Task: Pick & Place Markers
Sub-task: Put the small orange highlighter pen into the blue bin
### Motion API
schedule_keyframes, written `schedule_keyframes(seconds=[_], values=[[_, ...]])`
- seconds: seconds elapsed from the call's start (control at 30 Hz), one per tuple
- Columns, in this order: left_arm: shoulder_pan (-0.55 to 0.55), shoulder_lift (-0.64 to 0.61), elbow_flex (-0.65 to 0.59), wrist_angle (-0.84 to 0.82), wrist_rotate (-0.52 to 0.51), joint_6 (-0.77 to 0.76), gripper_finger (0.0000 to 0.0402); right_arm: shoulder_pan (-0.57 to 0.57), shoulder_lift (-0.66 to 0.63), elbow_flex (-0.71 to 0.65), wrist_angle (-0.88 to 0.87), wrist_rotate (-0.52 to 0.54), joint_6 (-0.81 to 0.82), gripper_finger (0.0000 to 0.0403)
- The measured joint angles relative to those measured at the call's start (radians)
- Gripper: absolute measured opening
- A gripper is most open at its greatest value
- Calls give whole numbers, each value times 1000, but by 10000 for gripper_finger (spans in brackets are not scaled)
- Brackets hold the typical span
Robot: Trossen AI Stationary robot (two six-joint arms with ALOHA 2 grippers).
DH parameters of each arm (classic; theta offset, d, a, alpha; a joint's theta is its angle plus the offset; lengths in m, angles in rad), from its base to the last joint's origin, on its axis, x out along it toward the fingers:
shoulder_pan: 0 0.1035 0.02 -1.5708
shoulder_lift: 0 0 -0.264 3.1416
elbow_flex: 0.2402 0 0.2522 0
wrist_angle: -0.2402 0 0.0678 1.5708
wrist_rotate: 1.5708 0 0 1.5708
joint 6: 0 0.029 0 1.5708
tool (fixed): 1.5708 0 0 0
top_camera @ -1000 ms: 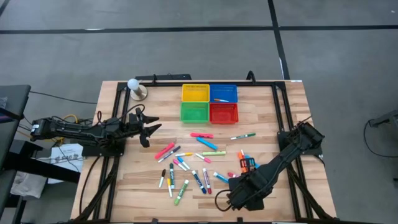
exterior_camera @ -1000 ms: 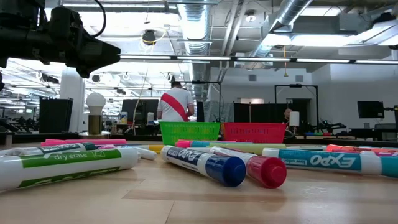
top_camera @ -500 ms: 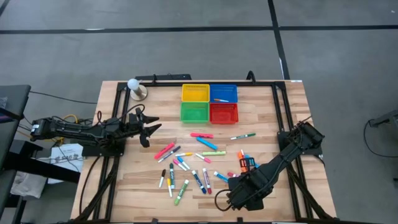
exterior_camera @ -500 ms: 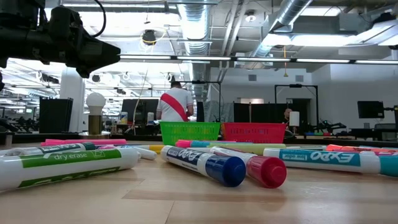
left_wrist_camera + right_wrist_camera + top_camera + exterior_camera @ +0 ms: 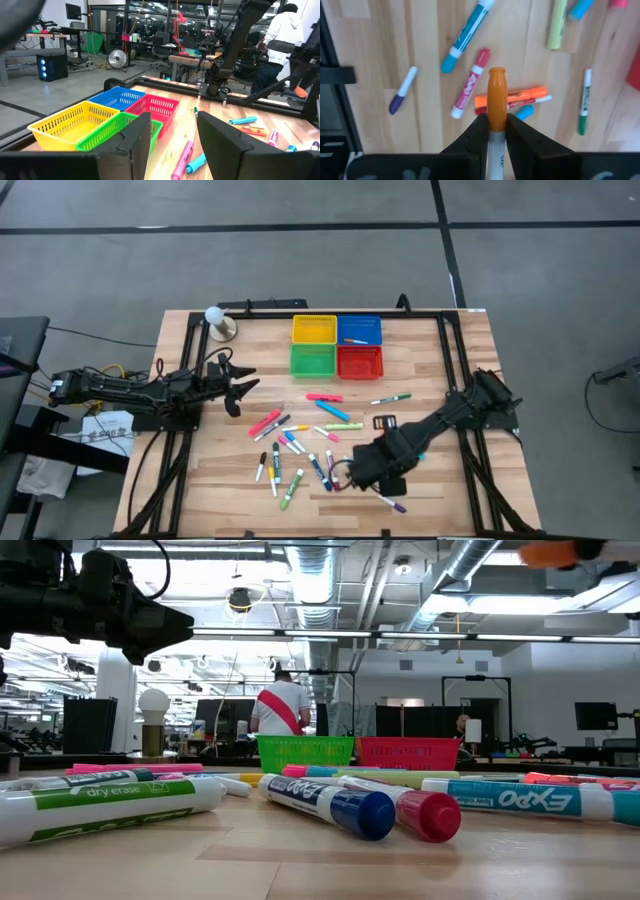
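- Two arms: your right gripper (image 5: pixel 496 131) is clenched on an orange-capped marker (image 5: pixel 496 102), lifted above the scattered markers (image 5: pixel 300 450) at the table's (image 5: pixel 470 340) six o'clock.
- Your left gripper (image 5: pixel 238 387) waits at nine o'clock, fingers apart, holding nothing.

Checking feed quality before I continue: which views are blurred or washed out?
Low view: near markers sharp, orange smear at the top blurred, ceiling lights glary. Left wrist view: gripper fingers soft, baskets clear. Right wrist view: the held orange marker slightly soft.
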Motion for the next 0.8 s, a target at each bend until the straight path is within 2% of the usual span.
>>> schedule_keyframes(seconds=[0.4, 0.8], values=[[0, 0, 0, 0, 0, 0, 161, -199, 0, 0, 3, 52, -213, 50], [0, 0, 0, 0, 0, 0, 161, -462, 0, 0, 3, 78, -375, 50]])
